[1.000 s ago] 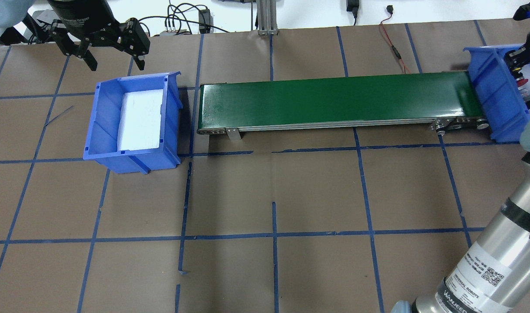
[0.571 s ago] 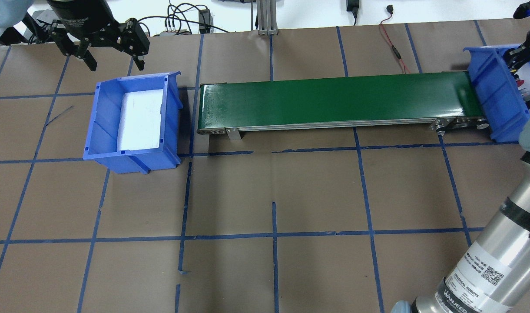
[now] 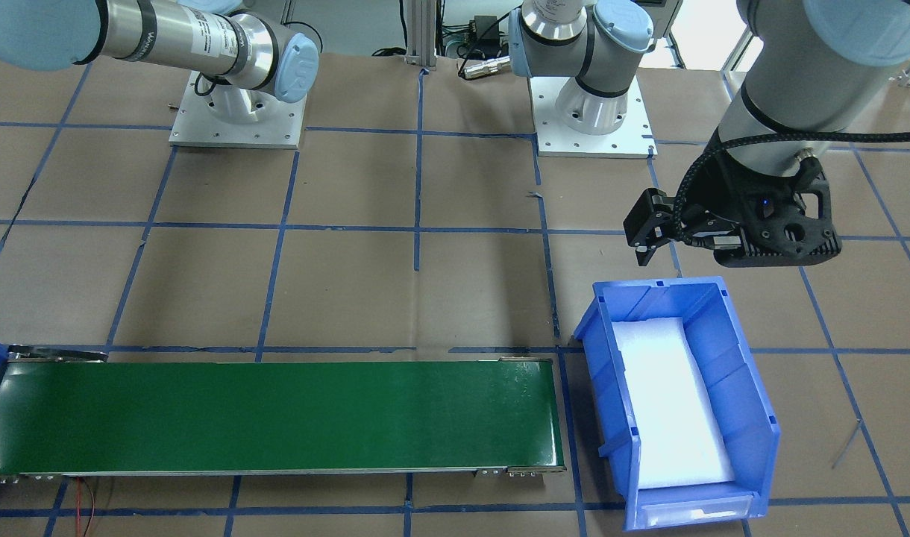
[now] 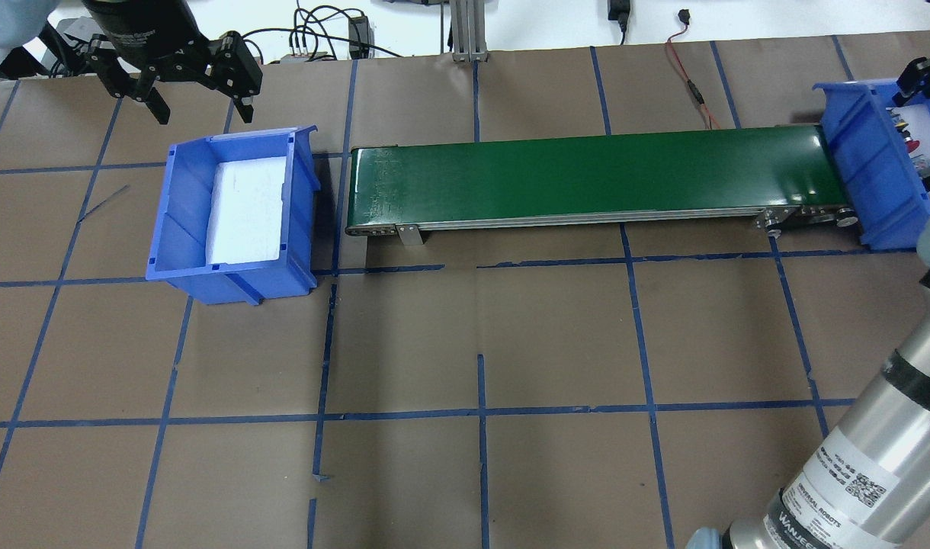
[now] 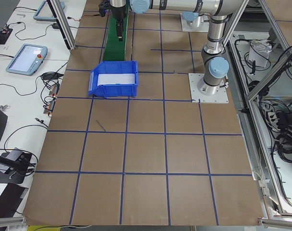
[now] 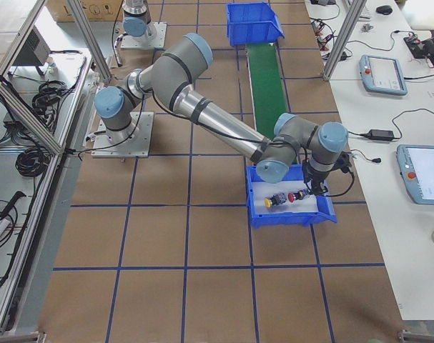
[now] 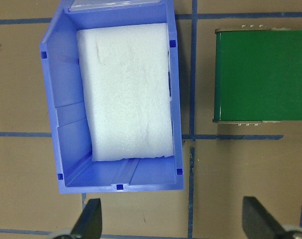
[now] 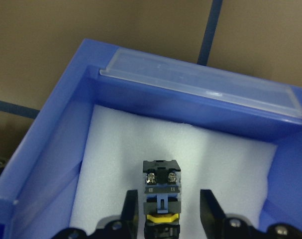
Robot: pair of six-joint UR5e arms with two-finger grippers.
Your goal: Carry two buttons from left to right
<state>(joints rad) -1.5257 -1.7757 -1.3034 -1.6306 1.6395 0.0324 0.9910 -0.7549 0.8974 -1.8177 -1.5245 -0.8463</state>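
Buttons: 2. Yellow-capped button (image 6: 272, 202) and red-capped button (image 6: 297, 195) both lie in the blue bin (image 6: 288, 219) at the conveyor's (image 4: 587, 171) 3 o'clock end. Right pincer (image 8: 169, 195) spread, above one. Left pincer (image 4: 203, 117) spread, above the worktop (image 4: 556, 335), 12 o'clock of the second bin (image 4: 160, 221).

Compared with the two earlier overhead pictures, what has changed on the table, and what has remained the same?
The right gripper has drawn back from the right bin toward the top of the overhead view, uncovering more of its white foam. Its jaws stand open above a button lying there. The left gripper, open, the left bin and the conveyor belt have not moved.
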